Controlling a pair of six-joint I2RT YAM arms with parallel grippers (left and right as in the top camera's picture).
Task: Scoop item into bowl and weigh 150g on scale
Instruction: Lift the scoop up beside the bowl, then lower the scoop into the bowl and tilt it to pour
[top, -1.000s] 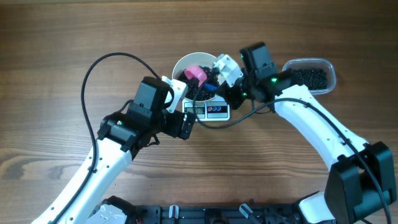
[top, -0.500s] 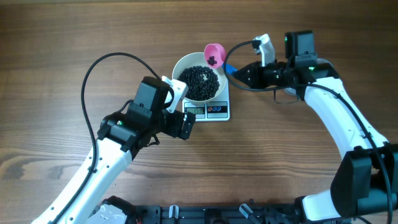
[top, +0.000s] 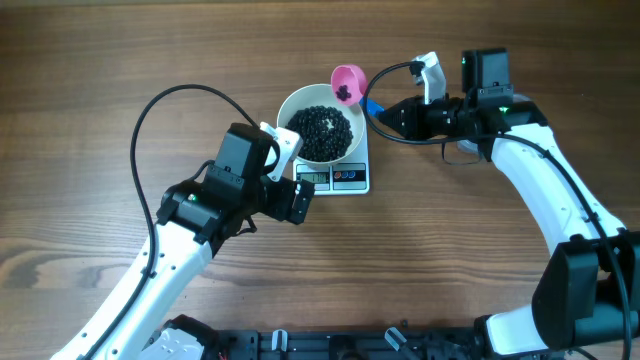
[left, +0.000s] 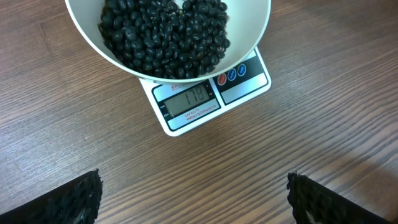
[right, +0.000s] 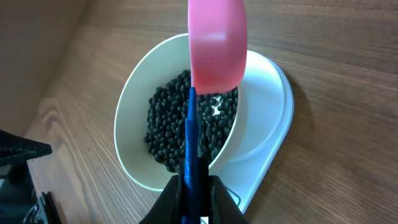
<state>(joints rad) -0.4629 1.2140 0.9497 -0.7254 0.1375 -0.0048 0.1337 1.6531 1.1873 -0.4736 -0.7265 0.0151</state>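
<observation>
The beans (top: 320, 130) are heaped in the bowl (top: 310, 92), which is seated on the scale (top: 352, 180) a little beyond the middle of the table (top: 100, 60), with the display (left: 186, 102) left showing at the scale's near edge. A three-digit figure is shown there that seems short of the target, though its last digit cannot be read with certainty, so a top-up is judged to be the step in hand. A few more beans are carried in the pink scoop (top: 347, 82), held just past the bowl's far-right rim by its blue handle (right: 191, 137), on which the right gripper (right: 194, 196) is clamped. The scoop should be brought over the heap and tipped slowly, so that beans are trickled in while the display is watched. The bowl must not be nudged or pressed, or the reading would be falsified. The left gripper (left: 193, 186) is held just on the near side of the scale, fingers wide apart, nothing between them.
</observation>
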